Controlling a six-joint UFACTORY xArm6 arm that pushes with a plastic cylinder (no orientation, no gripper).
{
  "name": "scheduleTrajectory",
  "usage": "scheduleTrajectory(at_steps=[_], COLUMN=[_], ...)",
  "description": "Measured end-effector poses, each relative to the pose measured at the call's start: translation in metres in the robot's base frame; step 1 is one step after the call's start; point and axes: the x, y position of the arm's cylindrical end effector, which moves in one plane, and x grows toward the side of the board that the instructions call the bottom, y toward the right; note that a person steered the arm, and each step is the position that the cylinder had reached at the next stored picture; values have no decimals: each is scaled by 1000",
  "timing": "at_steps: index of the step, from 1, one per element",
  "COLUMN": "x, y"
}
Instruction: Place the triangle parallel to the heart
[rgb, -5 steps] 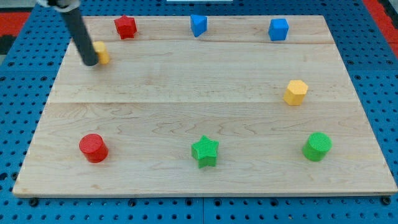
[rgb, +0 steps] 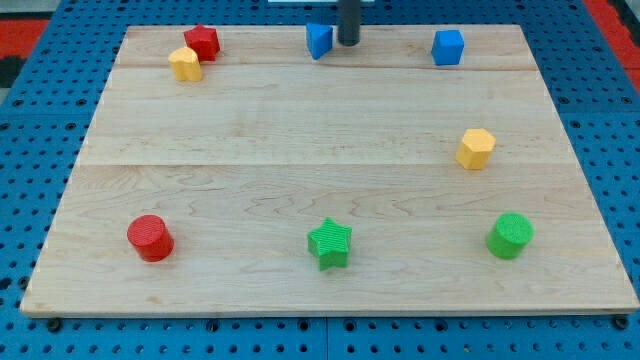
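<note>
Pale wooden board (rgb: 300, 140) on blue pegboard, blocks spread round the edges, middle bare.

View's left, top corner: red plastic block of unclear shape (rgb: 202, 41), maybe a star or pentagon, with small yellow plastic block, probably the heart (rgb: 185, 64), touching or just beside its lower-left corner. Lobes not resolvable at this size, so heart ID is a judgement. Bottom left: red plastic cylinder (rgb: 150, 238), well apart from everything.

Centre top: blue plastic triangle-like block (rgb: 319, 40), the task's piece, sitting at the board's top edge. Dark rod, my tip (rgb: 347, 43), just beside that triangle on the view's right, very near or touching; contact not resolvable. Placement reads as staging for a push toward the view's left, where the yellow heart lies. Rod only: nothing to open or close, nothing held, at most resting against the triangle's right side.

Centre bottom: green plastic star (rgb: 330, 243), far from any likely path.

View's right: blue plastic cube (rgb: 448, 47) at top, near the tip's far side but apart from it. Yellow plastic hexagonal block (rgb: 476, 148) at mid height. Green plastic cylinder (rgb: 510, 235) at bottom right.

Judgement: task not yet done; triangle well apart from the heart. Risk: off-centre push spins the triangle, and the red block beside the heart crowds the target.
</note>
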Motion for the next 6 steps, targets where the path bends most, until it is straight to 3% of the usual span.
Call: scheduleTrajectory(at_steps=[1, 2, 3, 4, 5, 6], x=[-9, 36, 49, 51, 52, 77], y=[-30, -58, -66, -132, -136, -37])
